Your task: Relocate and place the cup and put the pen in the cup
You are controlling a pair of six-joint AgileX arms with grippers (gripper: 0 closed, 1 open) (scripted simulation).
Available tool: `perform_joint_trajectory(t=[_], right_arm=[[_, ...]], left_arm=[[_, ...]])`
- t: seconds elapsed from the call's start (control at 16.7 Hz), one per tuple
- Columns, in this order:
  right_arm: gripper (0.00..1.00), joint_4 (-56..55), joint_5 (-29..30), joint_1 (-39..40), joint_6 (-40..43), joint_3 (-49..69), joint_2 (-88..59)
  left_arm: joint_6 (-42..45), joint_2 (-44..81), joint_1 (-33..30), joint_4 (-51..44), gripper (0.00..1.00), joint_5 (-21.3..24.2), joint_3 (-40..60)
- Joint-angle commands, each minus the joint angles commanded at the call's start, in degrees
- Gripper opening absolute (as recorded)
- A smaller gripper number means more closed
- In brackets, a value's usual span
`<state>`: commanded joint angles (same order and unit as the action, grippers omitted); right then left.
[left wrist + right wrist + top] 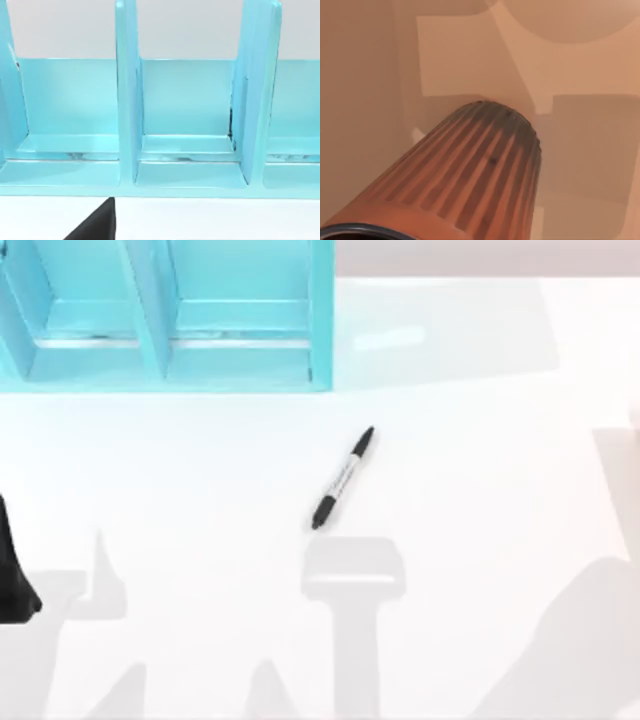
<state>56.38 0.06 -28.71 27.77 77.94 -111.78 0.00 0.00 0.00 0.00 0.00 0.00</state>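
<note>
Quick status from the remote desk. The pen [343, 478] is lying flat on the white table [480, 540], out in front of the blue rack [165, 315] near its right end and well apart from it. It sits on a diagonal, one black end pointing up toward the rack's right corner and the other angled away, pale barrel in between.

The cup [480, 170] is right up against the right wrist camera. I get its ribbed copper side running away from the lens, with a slice of the dark rim at the near end and shadowed surface beyond it. I can't tell where it sits relative to the rack, or how my right gripper is set.

My left arm [15, 580] is parked at the table's left edge, in front of the rack. Its wrist camera faces the rack's open compartments head on, with a dark bit of the left gripper [95, 224] poking in. Wide or narrow, I can't tell.
</note>
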Motion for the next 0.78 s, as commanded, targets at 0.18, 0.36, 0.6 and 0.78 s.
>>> perform_joint_trajectory(t=[0.18, 0.36, 0.6, 0.78], right_arm=[[0.92, 0.00, 0.00, 0.00, 0.00, 0.00, 0.00], [0.70, 0.00, 0.00, 0.00, 0.00, 0.00, 0.00], [0.40, 0.00, 0.00, 0.00, 0.00, 0.00, 0.00], [0.17, 0.00, 0.00, 0.00, 0.00, 0.00, 0.00]], left_arm=[[0.00, 0.00, 0.00, 0.00, 1.00, 0.00, 0.00], [0.00, 0.00, 0.00, 0.00, 1.00, 0.00, 0.00], [0.00, 0.00, 0.00, 0.00, 1.00, 0.00, 0.00], [0.00, 0.00, 0.00, 0.00, 1.00, 0.00, 0.00]])
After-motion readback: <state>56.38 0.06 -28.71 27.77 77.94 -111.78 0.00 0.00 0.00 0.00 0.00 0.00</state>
